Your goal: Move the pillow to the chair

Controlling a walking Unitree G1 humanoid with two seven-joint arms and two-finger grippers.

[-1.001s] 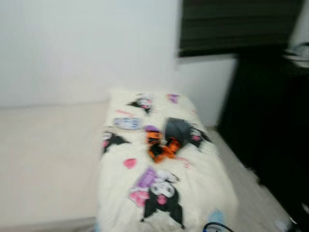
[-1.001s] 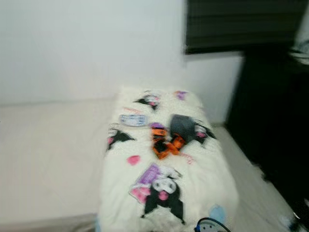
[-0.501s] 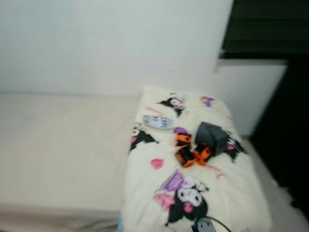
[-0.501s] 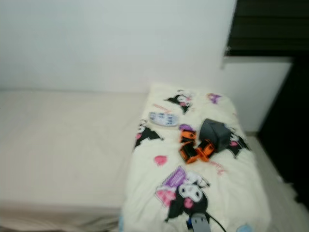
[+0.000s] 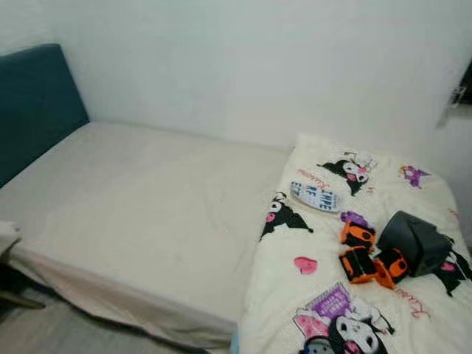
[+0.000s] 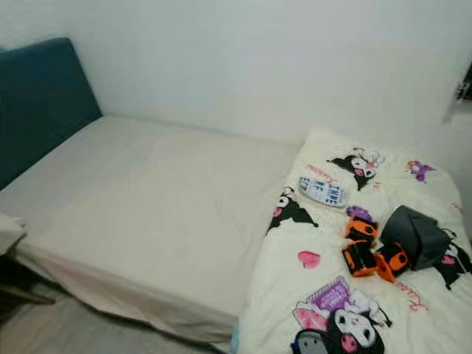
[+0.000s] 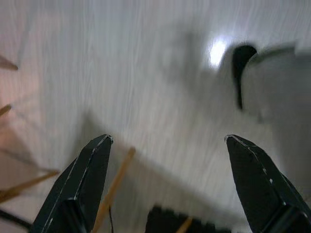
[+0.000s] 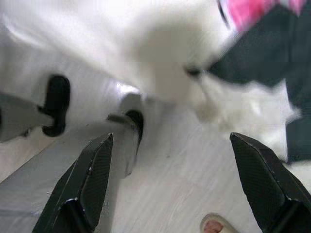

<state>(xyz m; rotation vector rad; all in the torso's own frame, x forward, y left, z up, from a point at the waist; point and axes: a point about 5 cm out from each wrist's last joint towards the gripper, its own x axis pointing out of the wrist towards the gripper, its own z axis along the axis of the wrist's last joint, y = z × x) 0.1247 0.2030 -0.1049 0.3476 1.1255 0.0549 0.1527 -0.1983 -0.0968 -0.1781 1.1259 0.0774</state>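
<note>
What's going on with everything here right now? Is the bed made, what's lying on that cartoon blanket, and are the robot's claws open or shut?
Mattress: bare, sheet only.
Cartoon blanket: spread flat over the bed's right part.
Orange-and-black gadgets: lying on the blanket.
Dark grey pouch: resting on the blanket, beside the gadgets.
Blue headboard: upright at the bed's left end.
Left gripper: fingers open, holding nothing.
Right gripper: fingers open, holding nothing.
</note>
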